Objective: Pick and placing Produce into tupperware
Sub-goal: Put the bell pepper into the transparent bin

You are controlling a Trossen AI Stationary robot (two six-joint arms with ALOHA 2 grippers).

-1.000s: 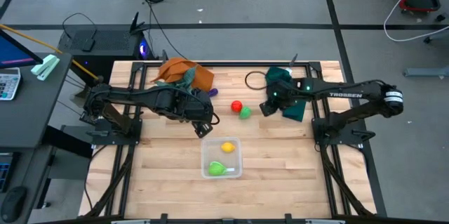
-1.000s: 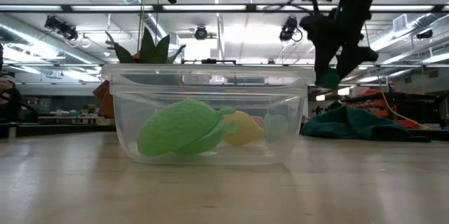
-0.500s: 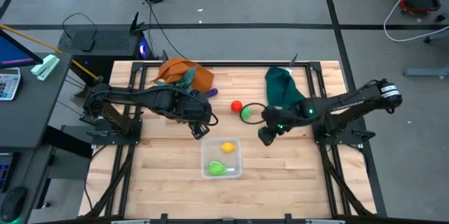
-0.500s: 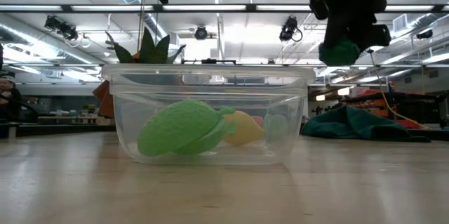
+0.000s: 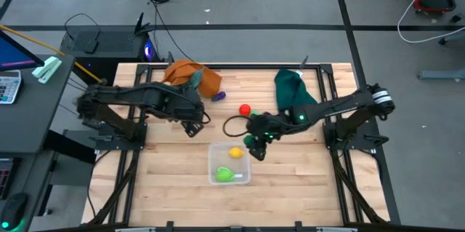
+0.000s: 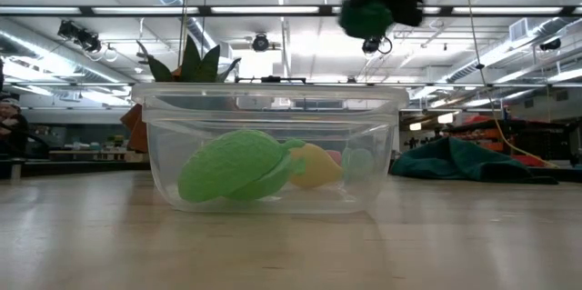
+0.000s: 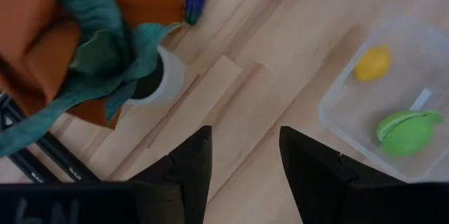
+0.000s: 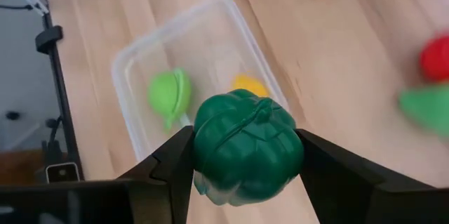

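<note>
My right gripper [image 5: 254, 145] is shut on a dark green ribbed produce piece [image 8: 247, 147]. It hangs above the right edge of the clear tupperware [image 5: 212, 165], high over the rim in the low view [image 6: 368, 13]. Inside the tupperware lie a yellow piece [image 5: 236, 152] and a light green piece [image 5: 224, 176]. A red piece [image 5: 245, 109] and a purple piece [image 5: 219, 95] rest on the table farther back; another green piece [image 8: 428, 108] lies beside the red one. My left gripper [image 7: 245, 161] is open and empty, over bare wood left of the tupperware. My right gripper pinches the dark green piece by its two opposite sides [image 8: 200, 150], one finger [image 8: 172, 168] on each side. The fingers point down at a slant from the table's right. The piece is lifted clear of table and tupperware, its stem end facing the wrist camera.
An orange cloth [image 5: 190, 74] with a teal cloth and a small white pot [image 7: 165, 80] sits at the far left. A dark green cloth [image 5: 292, 90] lies far right. A black cord loop hangs from my right arm. Bare wood surrounds the tupperware on the near side.
My right gripper, keeping the dark green piece, has travelled from beside the dark green cloth toward the table's left and near edge and has risen, ending over the tupperware's right edge. My left gripper has drawn back slightly to the left and upward.
</note>
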